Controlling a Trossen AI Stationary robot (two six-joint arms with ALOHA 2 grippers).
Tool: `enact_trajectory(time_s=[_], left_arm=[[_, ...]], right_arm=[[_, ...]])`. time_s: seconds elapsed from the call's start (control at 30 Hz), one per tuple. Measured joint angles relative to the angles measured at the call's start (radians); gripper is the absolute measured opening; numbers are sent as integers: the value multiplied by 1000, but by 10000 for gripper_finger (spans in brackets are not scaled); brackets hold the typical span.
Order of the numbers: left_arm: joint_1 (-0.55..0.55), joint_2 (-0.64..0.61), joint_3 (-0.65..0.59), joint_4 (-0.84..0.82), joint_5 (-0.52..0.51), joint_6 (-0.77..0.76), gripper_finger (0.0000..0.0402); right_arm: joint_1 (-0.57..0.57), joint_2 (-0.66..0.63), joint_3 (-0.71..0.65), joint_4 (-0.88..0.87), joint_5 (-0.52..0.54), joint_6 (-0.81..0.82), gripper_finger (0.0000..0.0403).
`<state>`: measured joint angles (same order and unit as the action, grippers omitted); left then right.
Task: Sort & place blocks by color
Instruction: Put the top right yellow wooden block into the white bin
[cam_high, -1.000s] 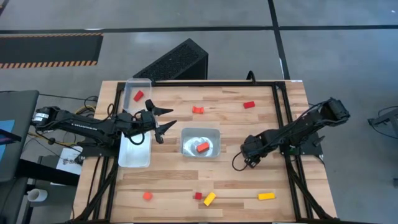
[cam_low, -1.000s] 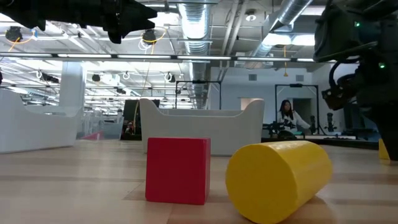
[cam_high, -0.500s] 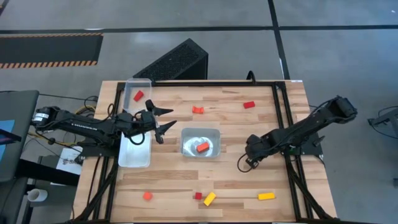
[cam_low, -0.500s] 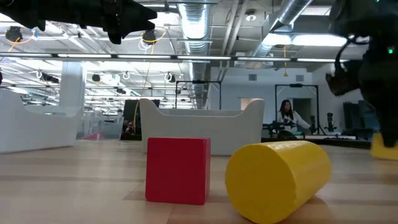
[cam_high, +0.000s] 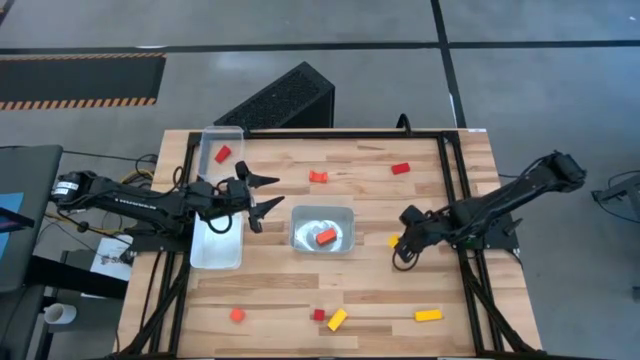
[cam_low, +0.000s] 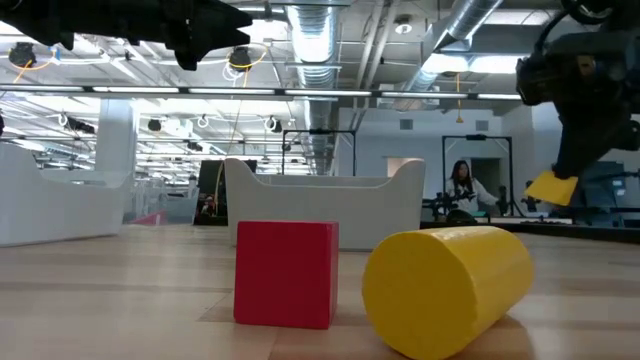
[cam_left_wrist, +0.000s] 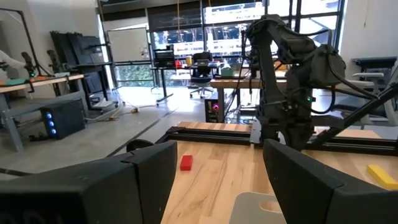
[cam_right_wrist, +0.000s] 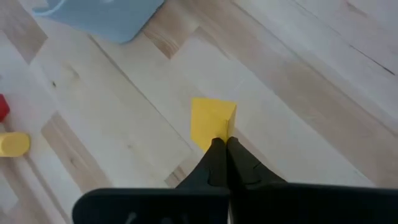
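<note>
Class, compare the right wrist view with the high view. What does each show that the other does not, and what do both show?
Only the right wrist view shows the right gripper shut, its fingertips pinching the edge of a yellow block raised off the wood.

Only the high view shows the left gripper open beside the long clear tray, the red block inside that tray, and the orange block in the middle tray.

Both show the wooden table, the yellow block and the middle tray's corner.

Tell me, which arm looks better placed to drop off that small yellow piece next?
The right one. The right gripper is shut on the yellow block, lifted off the table. The left gripper hangs open and empty by the long clear tray.
</note>
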<state>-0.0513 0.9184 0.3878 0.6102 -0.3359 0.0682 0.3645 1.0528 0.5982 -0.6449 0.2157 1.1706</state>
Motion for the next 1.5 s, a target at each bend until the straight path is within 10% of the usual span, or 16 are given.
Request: enact_trajectory(time_s=[0.43,1.07,1.5], left_arm=[[1,41,0,13,56,26,229],[-69,681,312,209,201,234,266],[-195,954,582,237,23,390,320]], right_arm=[[6,22,1,203,107,-58,1],[15,12,2,599,151,-228,0],[36,14,2,739,125,-294,0]])
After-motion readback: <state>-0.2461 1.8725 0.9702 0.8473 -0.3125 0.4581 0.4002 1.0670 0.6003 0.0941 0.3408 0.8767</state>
